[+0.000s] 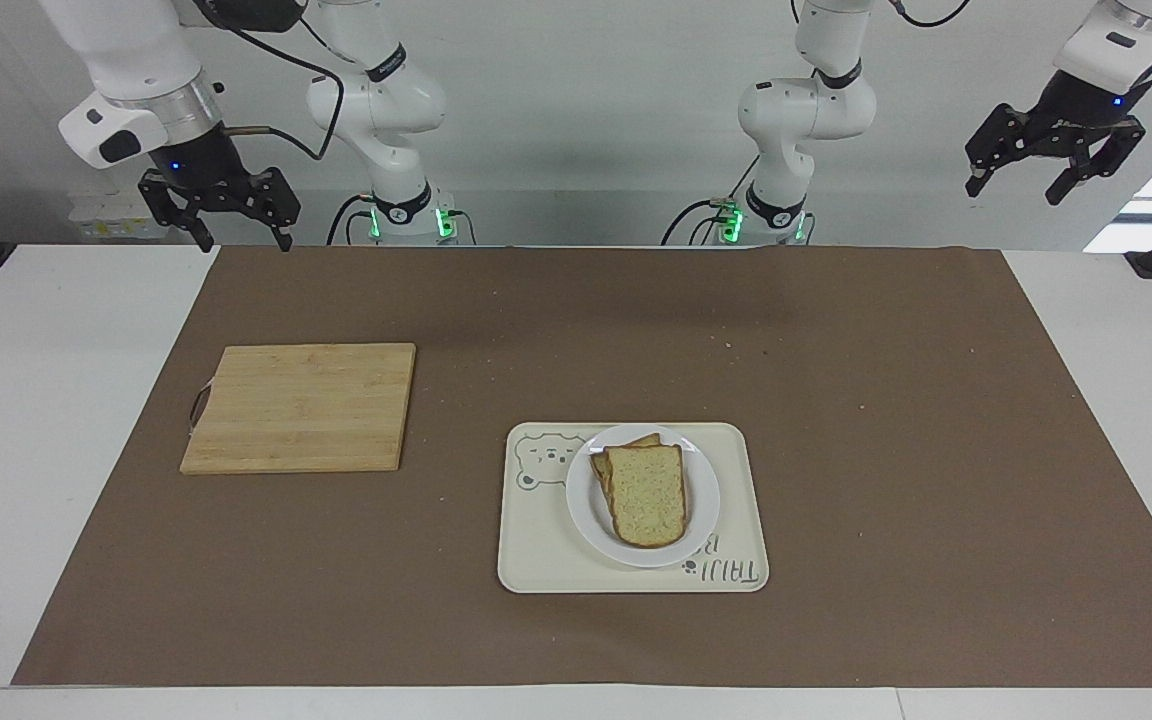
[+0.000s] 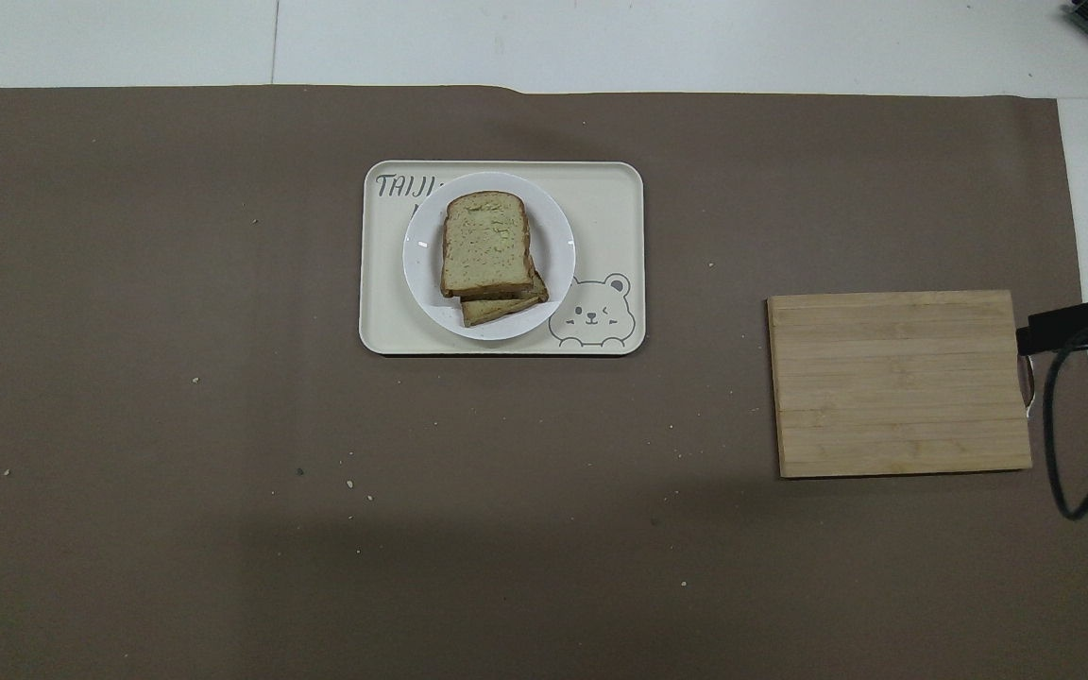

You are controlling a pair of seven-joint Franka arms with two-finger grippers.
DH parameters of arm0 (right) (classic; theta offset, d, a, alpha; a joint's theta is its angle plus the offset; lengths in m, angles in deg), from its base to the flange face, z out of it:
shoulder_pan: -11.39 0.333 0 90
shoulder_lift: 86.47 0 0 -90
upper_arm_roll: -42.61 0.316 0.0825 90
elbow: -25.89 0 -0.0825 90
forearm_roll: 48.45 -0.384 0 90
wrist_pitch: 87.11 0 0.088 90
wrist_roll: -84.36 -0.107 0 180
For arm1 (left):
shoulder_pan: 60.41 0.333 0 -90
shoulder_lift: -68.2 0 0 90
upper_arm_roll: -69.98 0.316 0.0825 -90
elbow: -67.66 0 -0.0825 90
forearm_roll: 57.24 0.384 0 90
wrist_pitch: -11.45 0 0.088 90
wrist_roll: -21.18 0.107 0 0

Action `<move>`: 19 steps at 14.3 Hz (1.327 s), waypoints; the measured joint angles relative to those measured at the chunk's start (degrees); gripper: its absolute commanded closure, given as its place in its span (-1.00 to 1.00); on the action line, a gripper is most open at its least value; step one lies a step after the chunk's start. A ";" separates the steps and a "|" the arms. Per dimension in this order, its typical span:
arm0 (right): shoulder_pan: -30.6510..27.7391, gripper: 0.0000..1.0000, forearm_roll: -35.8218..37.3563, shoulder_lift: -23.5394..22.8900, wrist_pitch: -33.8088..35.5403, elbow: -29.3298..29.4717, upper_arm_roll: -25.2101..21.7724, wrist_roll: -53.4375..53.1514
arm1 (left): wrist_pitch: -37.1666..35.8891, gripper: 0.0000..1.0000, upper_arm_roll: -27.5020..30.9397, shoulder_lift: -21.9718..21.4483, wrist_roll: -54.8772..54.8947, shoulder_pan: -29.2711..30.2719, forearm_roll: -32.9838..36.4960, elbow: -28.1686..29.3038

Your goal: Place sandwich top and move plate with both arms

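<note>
In the upper left of the facing view, we are seeing the right gripper (image 1: 232, 222) hanging in the air over the edge of the table nearest the robots, its fingers spread apart and gripping nothing. Moving rightward in that view, a wooden cutting board (image 1: 301, 407) is lying flat on the brown mat (image 1: 886, 450), toward the right arm's end of the table. Further right, near the middle of the frame, a cream tray (image 1: 536, 540) with a bear drawing is sitting on the mat, and the plate (image 1: 701, 500) is resting on it. On the plate, the sandwich top (image 1: 646, 495) is lying flat over another slice of bread (image 1: 600, 464), slightly askew so that the lower slice is peeking out. In the upper right corner, the left gripper (image 1: 1054, 170) is hanging high in the air at the left arm's end of the table, its fingers also parted and empty.
</note>
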 measured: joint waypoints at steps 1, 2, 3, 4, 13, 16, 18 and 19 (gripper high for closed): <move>0.00 -1.00 0.00 0.00 0.00 0.00 0.00 0.00 | 0.21 -1.00 0.03 0.35 0.00 0.01 0.00 -0.30; 0.00 -1.00 0.00 0.00 0.00 0.00 0.00 0.00 | 0.28 -1.00 0.08 0.98 0.00 0.02 0.00 -0.93; 0.00 -1.00 0.00 0.00 0.00 0.00 -0.02 0.00 | 0.28 -1.00 0.12 1.91 0.00 0.06 0.00 -1.99; 0.00 -1.00 0.00 0.00 0.00 0.00 -0.05 0.00 | 0.28 -1.00 0.12 2.96 0.00 0.08 0.00 -3.16; -0.25 -1.00 0.00 0.00 0.00 -0.02 -0.12 0.02 | -0.67 -1.00 -0.50 2.26 -0.09 0.08 -0.01 -3.01; -0.26 -1.00 0.00 0.00 0.00 -0.01 -0.12 0.02 | -0.68 -1.00 -0.62 2.21 -0.09 0.08 -0.01 -2.81; -0.28 -1.00 0.00 0.00 0.00 -0.01 -0.12 0.02 | -1.04 -1.00 -0.69 2.20 -0.09 0.07 -0.01 -2.79; -0.29 -1.00 0.00 0.00 0.00 -0.02 -0.12 0.02 | -1.49 -1.00 -0.70 2.20 -0.09 0.07 -0.01 -2.79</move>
